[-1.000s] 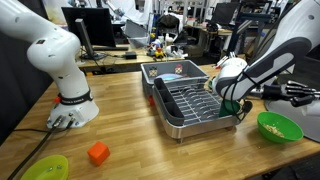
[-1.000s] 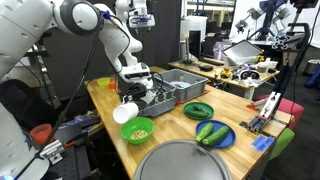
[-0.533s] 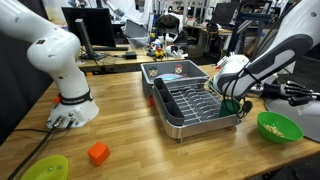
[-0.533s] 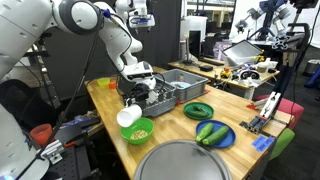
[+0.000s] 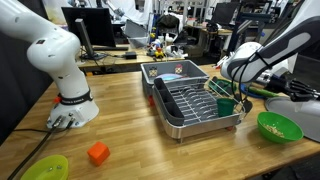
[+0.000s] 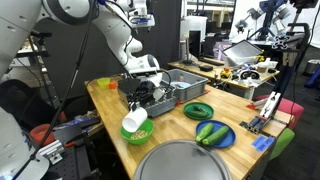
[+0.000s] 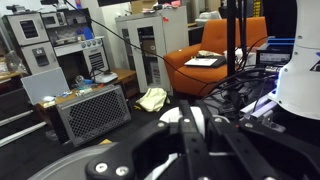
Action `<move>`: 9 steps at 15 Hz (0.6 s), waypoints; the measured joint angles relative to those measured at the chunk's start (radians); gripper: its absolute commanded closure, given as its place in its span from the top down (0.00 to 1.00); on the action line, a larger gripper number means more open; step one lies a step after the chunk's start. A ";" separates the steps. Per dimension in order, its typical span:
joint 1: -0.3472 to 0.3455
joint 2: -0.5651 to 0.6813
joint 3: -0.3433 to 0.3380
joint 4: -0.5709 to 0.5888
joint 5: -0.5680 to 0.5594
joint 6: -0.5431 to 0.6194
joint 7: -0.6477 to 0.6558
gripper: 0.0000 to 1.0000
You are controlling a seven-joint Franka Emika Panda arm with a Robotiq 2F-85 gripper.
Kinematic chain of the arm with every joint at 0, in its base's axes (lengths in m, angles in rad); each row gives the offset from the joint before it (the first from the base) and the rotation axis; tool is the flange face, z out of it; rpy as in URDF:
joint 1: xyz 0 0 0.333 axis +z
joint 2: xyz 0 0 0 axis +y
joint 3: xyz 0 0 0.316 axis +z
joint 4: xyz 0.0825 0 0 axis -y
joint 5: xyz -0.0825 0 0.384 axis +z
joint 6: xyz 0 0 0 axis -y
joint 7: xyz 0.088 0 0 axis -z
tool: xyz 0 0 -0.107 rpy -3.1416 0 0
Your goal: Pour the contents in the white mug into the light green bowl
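My gripper [image 6: 139,108] is shut on the white mug [image 6: 133,121] and holds it tipped on its side high up beside the light green bowl [image 6: 139,135], mouth turned outward. In the wrist view the black fingers [image 7: 188,125] clamp the white mug [image 7: 170,115] between them. The bowl [image 5: 279,127] stands at the table's edge beside the dish rack and holds pale tan crumbly bits [image 5: 274,124]. I cannot see whether anything is left inside the mug.
A metal dish rack [image 5: 195,105] with a dark green cup [image 5: 226,104] stands mid-table. A green plate [image 6: 197,110], a blue plate with green vegetables [image 6: 212,133] and a round metal lid [image 6: 190,160] lie nearby. A yellow-green dish [image 5: 45,168] and an orange block [image 5: 97,153] sit at the far end.
The gripper has moved the mug slightly and turned it a little.
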 measured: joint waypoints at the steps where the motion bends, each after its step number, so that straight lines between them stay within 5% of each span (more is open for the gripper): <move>1: -0.006 -0.024 -0.001 -0.017 0.007 0.018 0.004 0.02; 9: -0.031 -0.268 -0.020 -0.214 0.079 0.222 0.061 0.02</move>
